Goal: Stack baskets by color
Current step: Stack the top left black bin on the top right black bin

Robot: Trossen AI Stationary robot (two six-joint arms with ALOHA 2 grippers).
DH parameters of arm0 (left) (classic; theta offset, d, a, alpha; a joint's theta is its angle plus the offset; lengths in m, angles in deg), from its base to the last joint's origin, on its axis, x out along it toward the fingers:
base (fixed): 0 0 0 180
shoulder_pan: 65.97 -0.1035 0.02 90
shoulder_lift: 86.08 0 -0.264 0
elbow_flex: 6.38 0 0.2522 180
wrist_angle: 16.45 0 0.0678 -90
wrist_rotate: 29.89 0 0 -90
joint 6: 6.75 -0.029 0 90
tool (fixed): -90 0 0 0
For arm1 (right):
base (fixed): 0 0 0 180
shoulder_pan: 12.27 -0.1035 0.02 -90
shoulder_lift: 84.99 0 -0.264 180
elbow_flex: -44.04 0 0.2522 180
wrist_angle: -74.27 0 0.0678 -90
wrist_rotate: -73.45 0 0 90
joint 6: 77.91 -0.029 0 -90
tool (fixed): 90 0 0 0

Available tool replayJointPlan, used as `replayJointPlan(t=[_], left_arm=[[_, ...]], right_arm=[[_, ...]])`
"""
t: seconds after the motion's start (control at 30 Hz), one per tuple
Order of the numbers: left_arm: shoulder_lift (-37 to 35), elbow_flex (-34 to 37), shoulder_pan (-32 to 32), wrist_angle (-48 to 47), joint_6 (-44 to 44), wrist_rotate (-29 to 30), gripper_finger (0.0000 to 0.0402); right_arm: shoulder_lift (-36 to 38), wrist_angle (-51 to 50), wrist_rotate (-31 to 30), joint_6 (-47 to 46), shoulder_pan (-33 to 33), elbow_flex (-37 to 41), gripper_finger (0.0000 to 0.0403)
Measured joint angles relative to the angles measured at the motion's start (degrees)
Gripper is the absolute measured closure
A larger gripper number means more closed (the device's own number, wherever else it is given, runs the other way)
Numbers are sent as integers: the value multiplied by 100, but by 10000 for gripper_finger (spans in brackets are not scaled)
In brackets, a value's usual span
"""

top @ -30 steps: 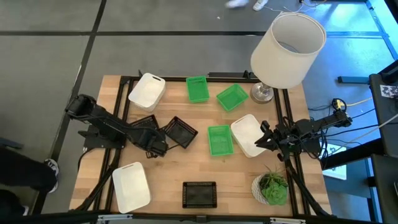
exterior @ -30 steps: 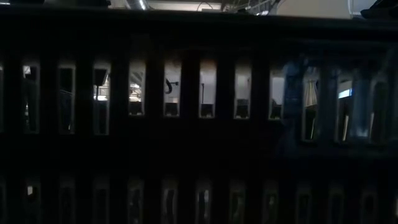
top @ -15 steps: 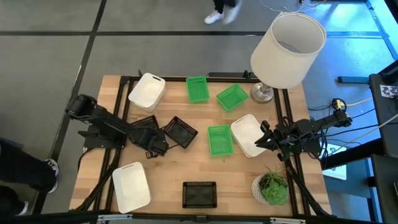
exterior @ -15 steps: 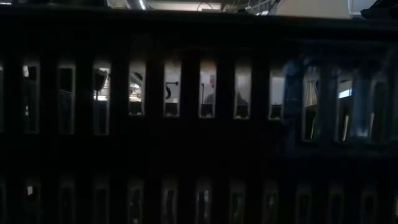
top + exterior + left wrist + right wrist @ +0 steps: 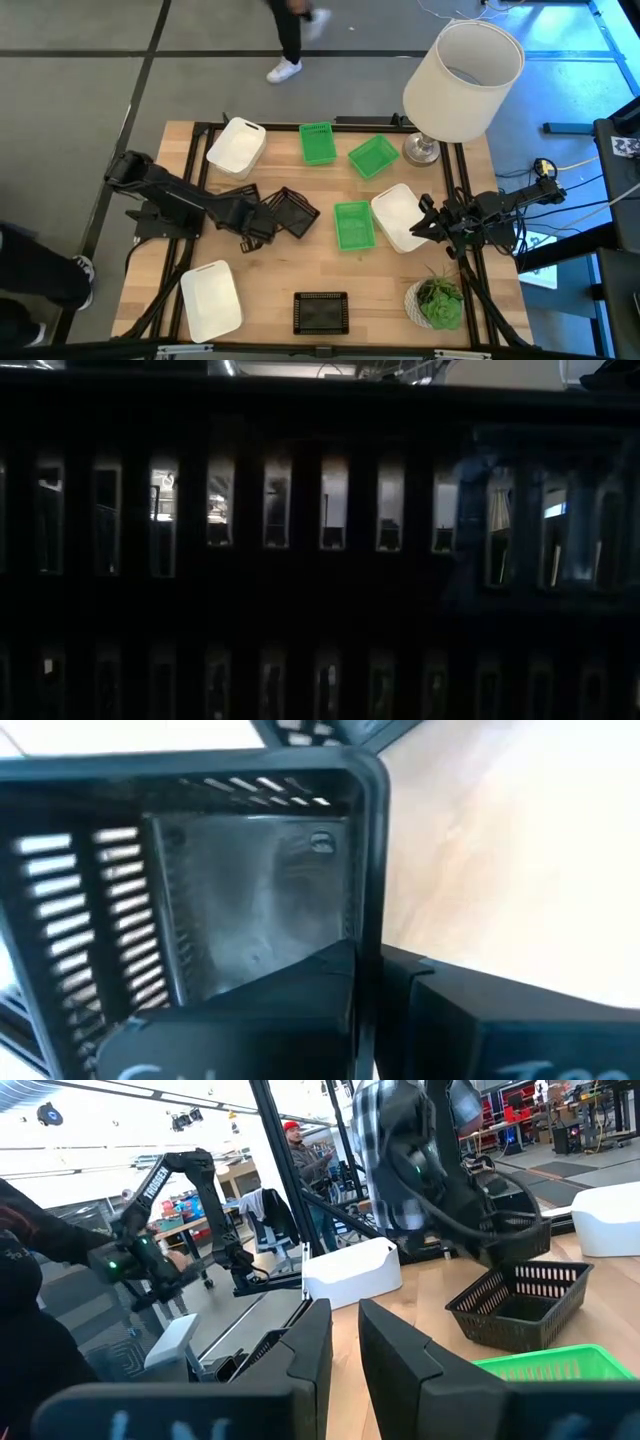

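The left claw (image 5: 252,222) sat left of centre in the high view, pinched tight on the wall of a black basket (image 5: 240,206). In the left wrist view one finger (image 5: 290,1010) lay inside that basket's (image 5: 200,890) slatted wall and the other outside it, with the wall between them. The held basket touched or overlapped a second black basket (image 5: 292,210), just to its right and tilted; whether one sat inside the other could not be told. A third black basket (image 5: 321,311) lay alone at the bottom centre.

The right claw (image 5: 424,226) waited at centre right with its fingers narrowly apart, beside a white basket (image 5: 400,216) and holding nothing that could be seen. Other white baskets lay at upper left (image 5: 236,146) and lower left (image 5: 211,299). Three green baskets sat apart: two along the top (image 5: 317,142) (image 5: 372,155) and one at the centre (image 5: 353,224).

The risks, as I judged them: the grip was on a thin slatted wall, so the basket could swing or slip when lifted. The mesh sides of the two touching black baskets could snag, dragging the neighbour along or tipping it across the tabletop (image 5: 270,270). A skewed drop would leave the pair jammed rather than nested.
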Motion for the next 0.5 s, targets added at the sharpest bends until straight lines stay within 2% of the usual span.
replayJointPlan(t=[0.27,0.4,0.5], left_arm=[[-5,-1662,0,-1618,-1073,61,401],[-5,-2342,-31,-1578,-2543,55,401],[-7,-2535,-137,-1255,-3691,56,401]], right_arm=[[0,-1,-2,7,2,0,347],[0,0,-2,28,2,0,347],[0,-2,-2,31,0,0,347]])
